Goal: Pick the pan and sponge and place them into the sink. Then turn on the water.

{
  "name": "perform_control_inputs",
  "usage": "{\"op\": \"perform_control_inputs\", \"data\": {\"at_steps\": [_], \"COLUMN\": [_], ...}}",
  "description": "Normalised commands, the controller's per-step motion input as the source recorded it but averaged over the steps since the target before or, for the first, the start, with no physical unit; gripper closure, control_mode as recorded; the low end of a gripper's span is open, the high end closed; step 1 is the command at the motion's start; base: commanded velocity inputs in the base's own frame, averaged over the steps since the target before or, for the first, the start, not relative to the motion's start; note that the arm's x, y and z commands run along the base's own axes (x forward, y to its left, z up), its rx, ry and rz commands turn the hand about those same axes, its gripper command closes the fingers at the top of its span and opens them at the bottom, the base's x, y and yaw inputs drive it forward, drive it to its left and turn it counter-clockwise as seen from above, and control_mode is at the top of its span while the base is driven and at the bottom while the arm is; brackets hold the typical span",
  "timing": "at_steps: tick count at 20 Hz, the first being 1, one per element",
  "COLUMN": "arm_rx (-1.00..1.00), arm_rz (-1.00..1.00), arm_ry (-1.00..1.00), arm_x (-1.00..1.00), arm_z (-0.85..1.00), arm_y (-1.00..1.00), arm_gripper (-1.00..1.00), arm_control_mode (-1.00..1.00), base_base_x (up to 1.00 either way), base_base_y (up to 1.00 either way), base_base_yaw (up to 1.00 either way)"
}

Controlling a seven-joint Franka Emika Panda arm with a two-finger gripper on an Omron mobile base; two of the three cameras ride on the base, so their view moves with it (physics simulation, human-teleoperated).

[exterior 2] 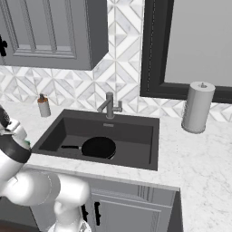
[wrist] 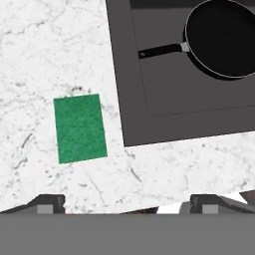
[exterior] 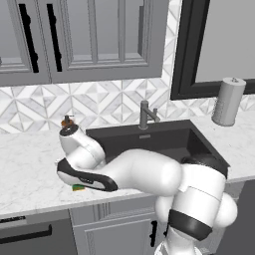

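base views flank sink (exterior 2: 108, 131), hand view overhead

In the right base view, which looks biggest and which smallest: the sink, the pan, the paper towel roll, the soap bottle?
Largest to smallest as they look:
1. sink
2. paper towel roll
3. pan, though it sits lower, so unsure against the roll
4. soap bottle

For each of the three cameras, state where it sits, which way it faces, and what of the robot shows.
Left base view: behind the arm's left, facing the sink and faucet; white arm crosses the foreground.
Right base view: behind the arm's right, facing the same sink, pan inside; arm at lower left.
Hand view: on the hand, looking down at the sponge on the counter; tool open, fingertips at bottom.
Shared: sink; pan in right base and hand views.
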Motion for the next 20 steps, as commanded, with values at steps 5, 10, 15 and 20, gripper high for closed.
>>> {"op": "perform_control_inputs", "data": {"at_steps": [5, 10, 15, 20], "arm_rx": [-0.02, 0.00, 0.00, 0.00], "arm_rz": [0.02, 0.01, 0.00, 0.00], "arm_ry": [0.00, 0.00, 0.00, 0.00], "arm_x": [0.21, 0.16, 0.14, 0.23], "arm_z": [-0.25, -0.18, -0.20, -0.19], "arm_y": [0.16, 0.08, 0.03, 0.02], "arm_gripper": [-1.00, -1.00, -1.00, -1.00], "arm_control_mode": [-1.00, -1.00, -1.00, -1.00], "base_base_x": [0.00, 0.00, 0.00, 0.00], "base_base_y": [0.00, 0.00, 0.00, 0.00], "base_base_yaw": [0.00, 0.00, 0.00, 0.00]}}
